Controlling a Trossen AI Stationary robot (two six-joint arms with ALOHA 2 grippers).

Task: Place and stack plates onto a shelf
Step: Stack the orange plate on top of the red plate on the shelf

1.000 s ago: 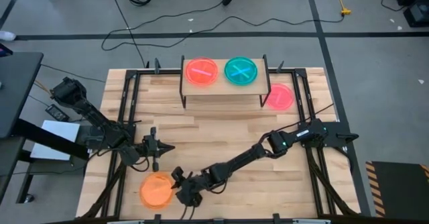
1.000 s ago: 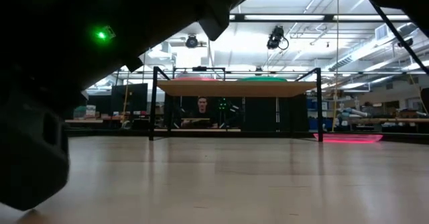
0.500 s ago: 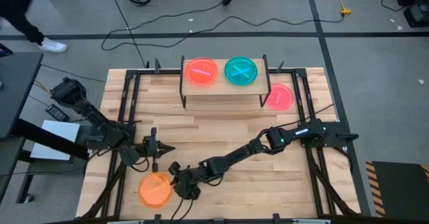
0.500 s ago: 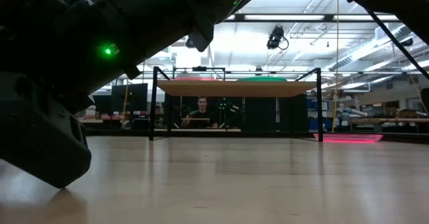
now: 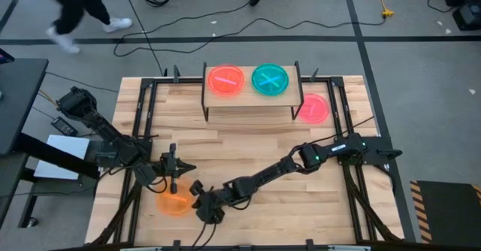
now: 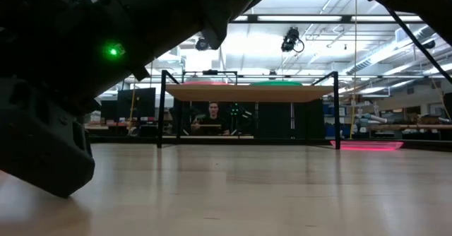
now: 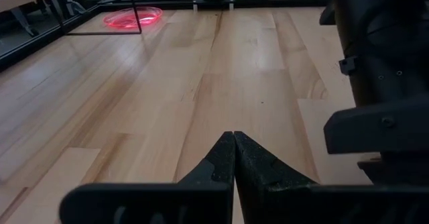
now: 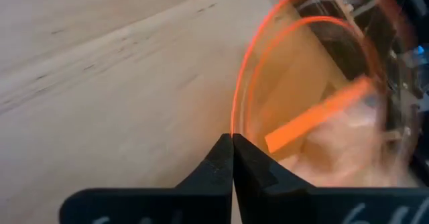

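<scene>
An orange plate (image 5: 174, 204) is near the table's front left and also fills the right wrist view (image 8: 322, 110). My right gripper (image 5: 198, 206) is shut on it at its right side. My left gripper (image 5: 188, 165) is shut and empty just beyond the plate, its fingers (image 7: 233, 158) pointing toward the table's right. The shelf (image 5: 250, 103) stands at the far middle with a pink-red plate (image 5: 225, 80) and a teal plate (image 5: 270, 79) lying side by side on its board. Another pink plate (image 5: 313, 108) lies flat on the table right of the shelf. My right gripper pinches the orange plate's rim (image 8: 236, 127) between its two fingertips, on the side of the plate toward the table's right. The fingers come from the table's right, low over the wood. The plate is only slightly tilted; whether its far rim touches the table, I cannot tell.
Black frame rails (image 5: 140, 131) run along the table's left and right sides. The right arm (image 5: 270, 176) stretches across the near half of the table. Bare wood lies between the arms and the shelf. A person walks on the floor beyond the table (image 5: 71, 10).
My right gripper has moved a little toward the table's far edge. The orange plate, lying flat before, has tipped up a little at the held rim and shifted slightly toward the far edge.
</scene>
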